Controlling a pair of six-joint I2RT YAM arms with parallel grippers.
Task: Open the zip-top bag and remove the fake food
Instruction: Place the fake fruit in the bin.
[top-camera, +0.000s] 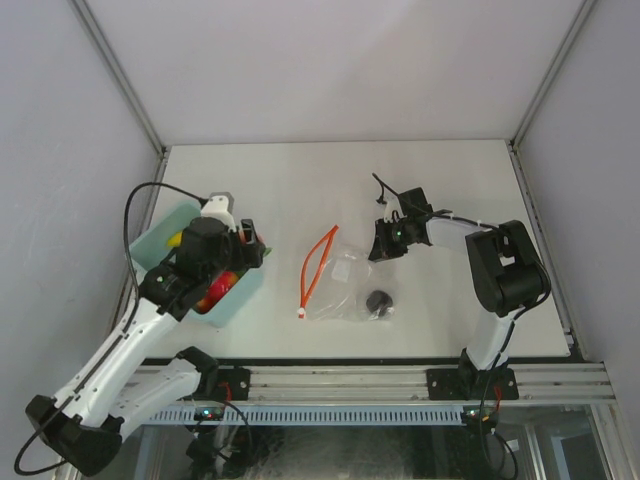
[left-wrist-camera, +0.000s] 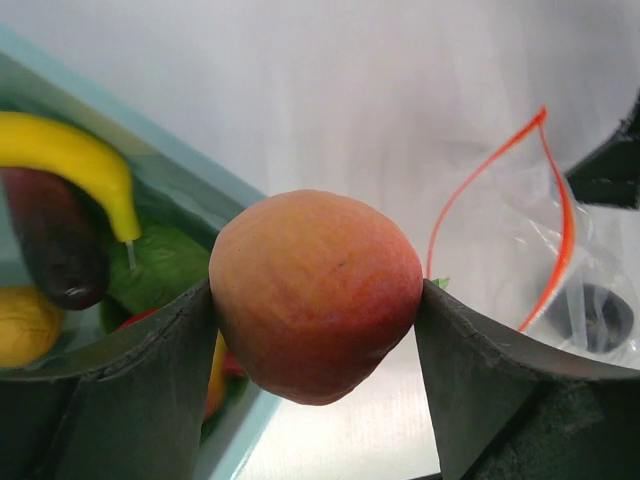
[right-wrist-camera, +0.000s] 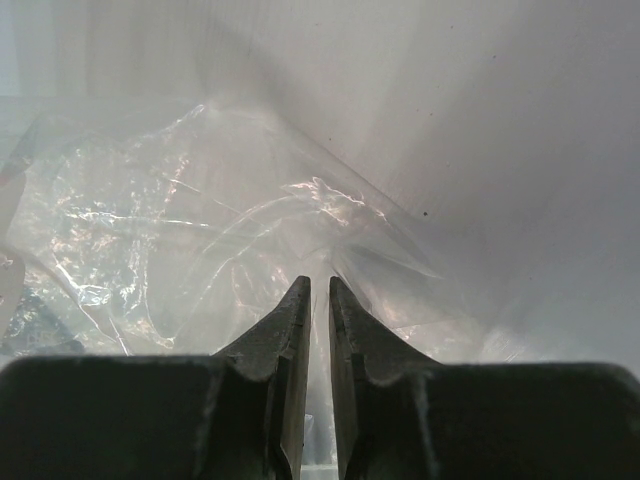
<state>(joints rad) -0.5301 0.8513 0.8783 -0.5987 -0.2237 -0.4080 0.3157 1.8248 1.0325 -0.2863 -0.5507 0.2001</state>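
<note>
Left claw (left-wrist-camera: 318, 300) pinching orange-peach plastic fruit (left-wrist-camera: 312, 260), light blue bin (left-wrist-camera: 200, 175) below-left, likely drop spot. Right claw (right-wrist-camera: 319, 284) pressed nearly together on clear crinkly zip-top bag (right-wrist-camera: 150, 220), likely anchoring it.

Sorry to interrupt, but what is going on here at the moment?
The left gripper holds an orange-red fake fruit above the light blue bin, where a yellow banana and other pieces lie. The right gripper pinches the clear zip-top bag by an edge; its mouth is open and one dark piece lies inside.
</note>
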